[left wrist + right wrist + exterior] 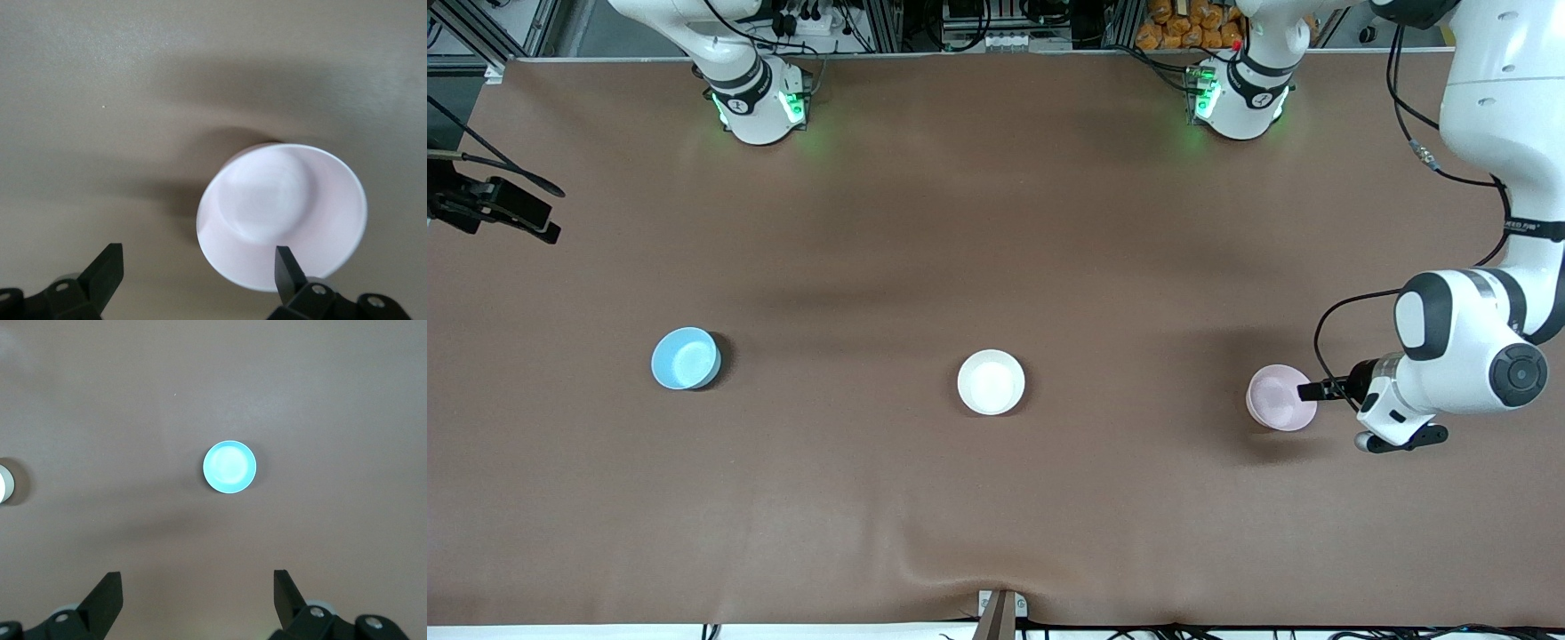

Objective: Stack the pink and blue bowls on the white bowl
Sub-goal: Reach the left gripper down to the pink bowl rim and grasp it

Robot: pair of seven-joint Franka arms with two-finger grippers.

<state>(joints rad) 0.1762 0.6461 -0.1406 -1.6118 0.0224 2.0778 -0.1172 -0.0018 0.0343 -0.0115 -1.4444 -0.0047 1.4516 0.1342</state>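
Observation:
The pink bowl (1280, 397) stands upright on the brown table toward the left arm's end. My left gripper (1318, 390) is low at the bowl's rim. In the left wrist view the gripper (198, 252) is open and empty, with one finger (288, 267) in front of the rim of the pink bowl (283, 213) and the other over bare table. The white bowl (991, 381) stands mid-table. The blue bowl (686, 358) stands toward the right arm's end. My right gripper (198, 577) is open and empty, high over the table, with the blue bowl (229, 467) small below it.
The three bowls stand in a row, well apart, on the brown table cover (996, 498). The arm bases (758, 102) stand along the edge farthest from the front camera. Black hardware with cables (494, 204) shows at the right arm's end. The white bowl's edge (3, 482) shows in the right wrist view.

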